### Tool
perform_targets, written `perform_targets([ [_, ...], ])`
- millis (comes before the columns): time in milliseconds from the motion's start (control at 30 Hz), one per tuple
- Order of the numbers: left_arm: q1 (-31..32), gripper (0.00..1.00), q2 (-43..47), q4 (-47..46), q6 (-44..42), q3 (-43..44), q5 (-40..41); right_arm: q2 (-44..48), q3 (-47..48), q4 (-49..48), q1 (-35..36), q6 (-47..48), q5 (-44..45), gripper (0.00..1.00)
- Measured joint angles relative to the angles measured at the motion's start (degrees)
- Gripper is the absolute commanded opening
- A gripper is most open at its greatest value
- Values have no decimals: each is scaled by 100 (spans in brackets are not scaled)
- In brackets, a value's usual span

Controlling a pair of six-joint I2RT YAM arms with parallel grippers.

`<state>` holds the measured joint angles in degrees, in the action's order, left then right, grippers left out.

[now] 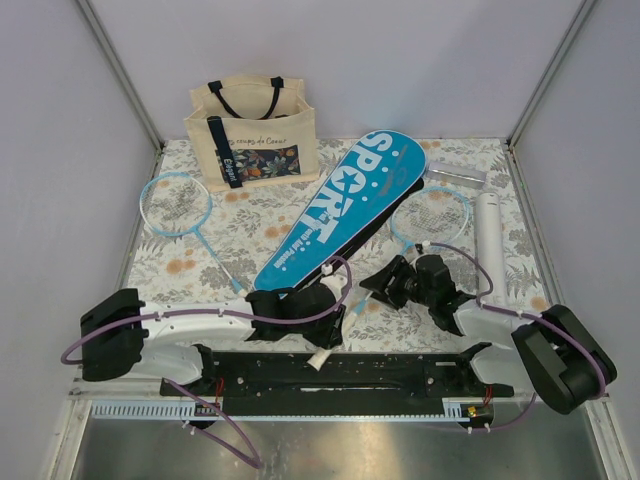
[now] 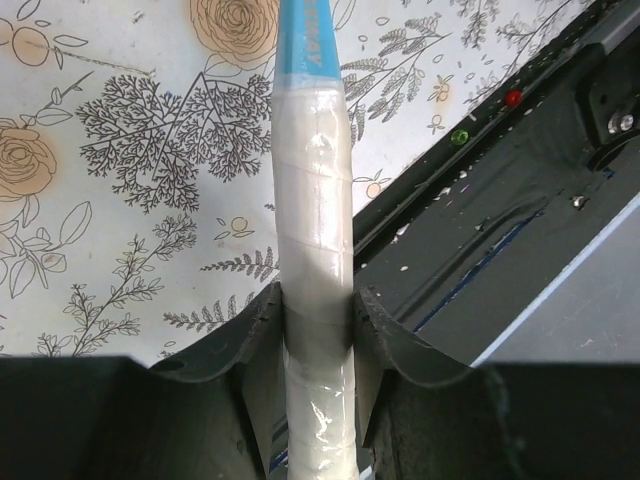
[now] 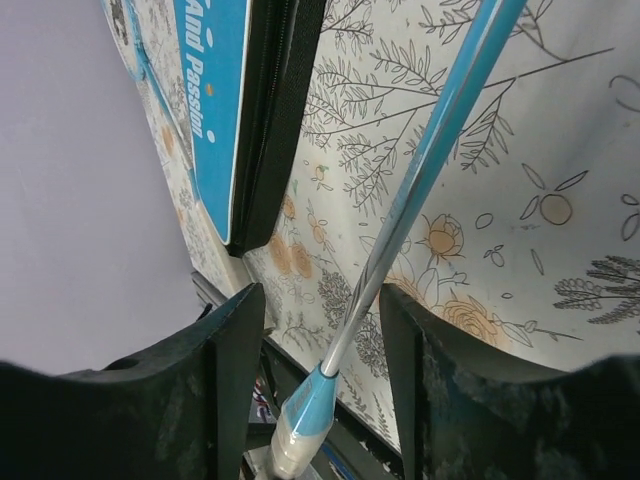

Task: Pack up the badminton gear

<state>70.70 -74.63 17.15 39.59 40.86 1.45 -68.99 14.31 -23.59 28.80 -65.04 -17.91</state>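
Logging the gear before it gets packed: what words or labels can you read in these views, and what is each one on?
"SPORT": large white letters on the blue case.
"And Passion": small white print on the same case, in the right wrist view.
Script line and strap tag on the tote: too blurred to read.
Print on the blue shaft of the racket: too small to read.

Case [image 1: 340, 205] lies between left racket [image 1: 176, 205] and right racket [image 1: 432, 215], tote [image 1: 252, 135] behind.

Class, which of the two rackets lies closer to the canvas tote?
The racket left of the blue case; the other racket lies right of it, beside the white tube.
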Motion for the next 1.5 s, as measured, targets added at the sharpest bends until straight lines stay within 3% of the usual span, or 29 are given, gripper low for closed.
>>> perform_targets([
  [133,-17,1,109,-28,90,-2,-22,-199,-125,-487,175,-245,90,25],
  [300,-26,34,234,-15,153,-7,-22,-68,-280,-608,199,-664,284,1],
  [367,-26,47,264,-28,129,-7,-13,184,-291,-553,210,-815,343,0],
  [467,-35,58,431,28,-22,17,39,739,-297,-411,223,-728,520,0],
  [600,-85,65,608,393,-275,350,177,1390,-291,44,225,-634,715,0],
  [800,-542,67,636,938,-1032,1318,413,2063,-120,1014,227,-409,1049,0],
  [1067,-2330,67,-90,1333,-2312,2157,496,2157,181,1646,227,87,1128,0],
  [1500,-2605,61,-2393,1154,-4048,2706,802,2922,186,2175,227,603,1082,0],
])
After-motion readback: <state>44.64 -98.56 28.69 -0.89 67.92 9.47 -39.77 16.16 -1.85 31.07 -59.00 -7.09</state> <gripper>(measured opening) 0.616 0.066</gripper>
